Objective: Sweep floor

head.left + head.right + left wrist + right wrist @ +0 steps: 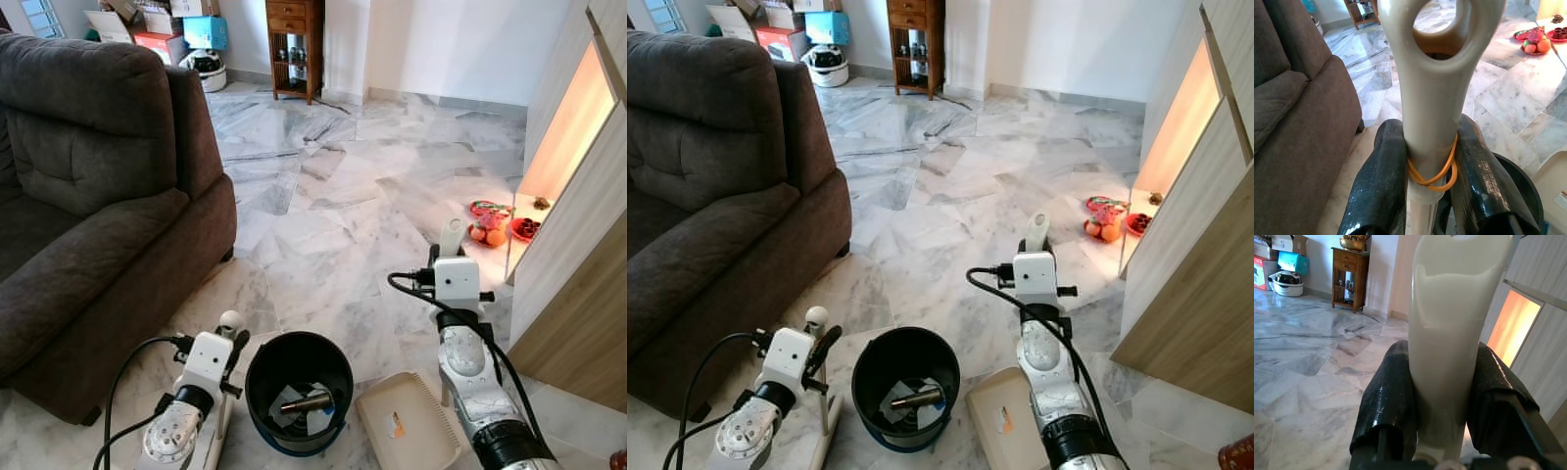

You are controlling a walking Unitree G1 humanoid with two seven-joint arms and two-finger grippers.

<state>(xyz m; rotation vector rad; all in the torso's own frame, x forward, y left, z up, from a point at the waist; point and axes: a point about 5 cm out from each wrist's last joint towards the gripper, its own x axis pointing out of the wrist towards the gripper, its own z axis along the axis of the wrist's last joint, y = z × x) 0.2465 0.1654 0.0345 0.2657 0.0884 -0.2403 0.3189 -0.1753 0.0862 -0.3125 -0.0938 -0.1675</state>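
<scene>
My left gripper is shut on a cream broom handle that has a hole at its top and an orange rubber band around it. It stands at the left, beside a black bin on the marble floor. Paper scraps and a dark tube lie inside the bin. My right gripper is shut on the upright white handle of a beige dustpan. The dustpan rests on the floor just right of the bin, with a small label on it.
A dark brown sofa lies along the left, close to my left arm. Wooden cabinet panels line the right. Plates of fruit sit on the floor by a lit opening. A wooden shelf and boxes stand at the far wall.
</scene>
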